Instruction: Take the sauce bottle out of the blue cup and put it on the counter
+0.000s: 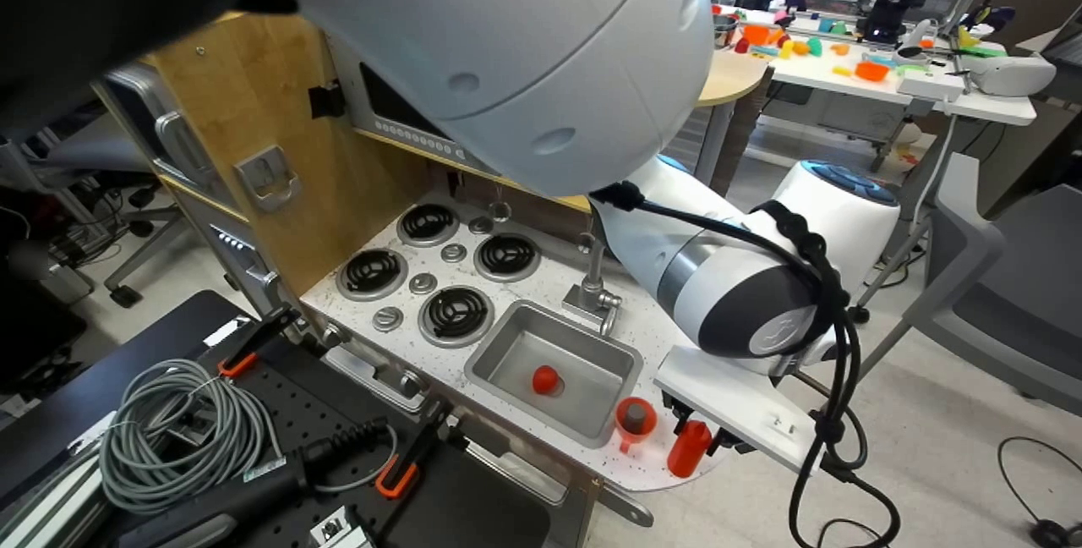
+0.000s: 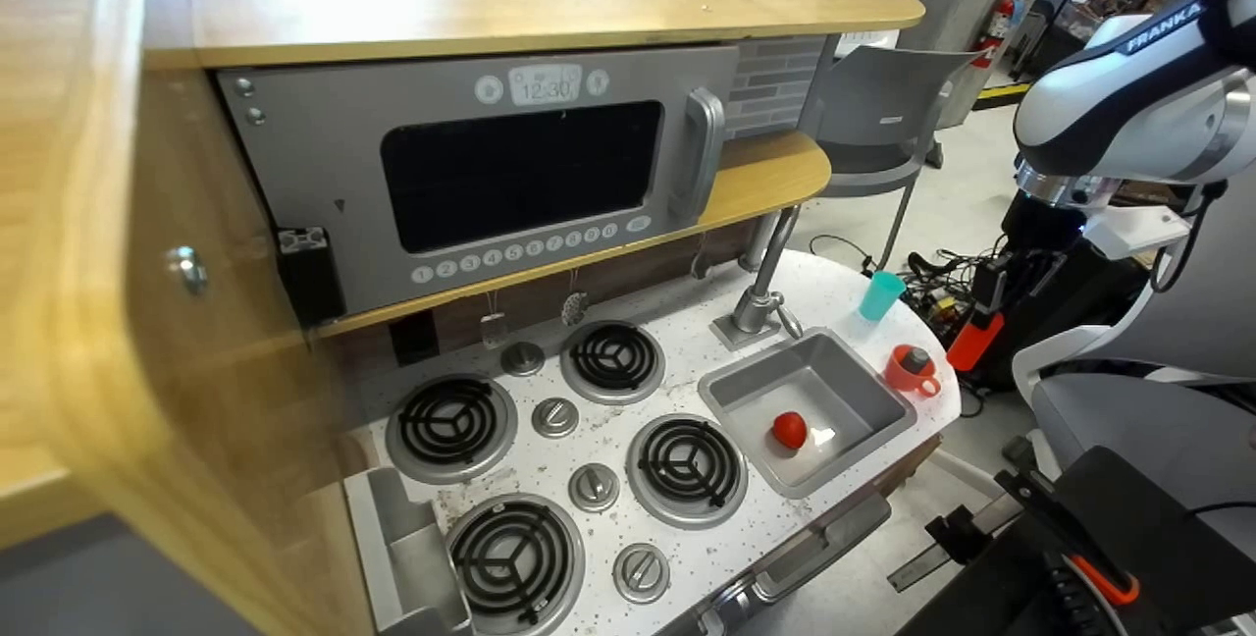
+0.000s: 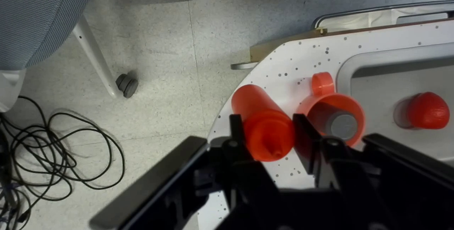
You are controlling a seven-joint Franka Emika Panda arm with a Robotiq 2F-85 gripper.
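Observation:
The sauce bottle (image 1: pixel 690 449) is red and sits between the fingers of my gripper (image 1: pixel 700 430). In the wrist view the fingers (image 3: pixel 266 123) press on both sides of the bottle (image 3: pixel 260 116), its nozzle toward the camera. In an exterior view the bottle (image 2: pixel 975 342) hangs tilted below the gripper (image 2: pixel 989 307), seen past the counter's rounded end and held in the air. The blue cup (image 2: pixel 882 295) stands upright on the white counter (image 2: pixel 819 278) behind the sink, with nothing sticking out of it. The cup is hidden in the remaining views.
A red cup (image 2: pixel 909 371) with a grey item in it stands between sink and counter edge, close to the gripper in the wrist view (image 3: pixel 354 116). The steel sink (image 2: pixel 731 410) holds a small red item (image 2: pixel 790 430). A faucet (image 2: pixel 765 292) rises behind the sink.

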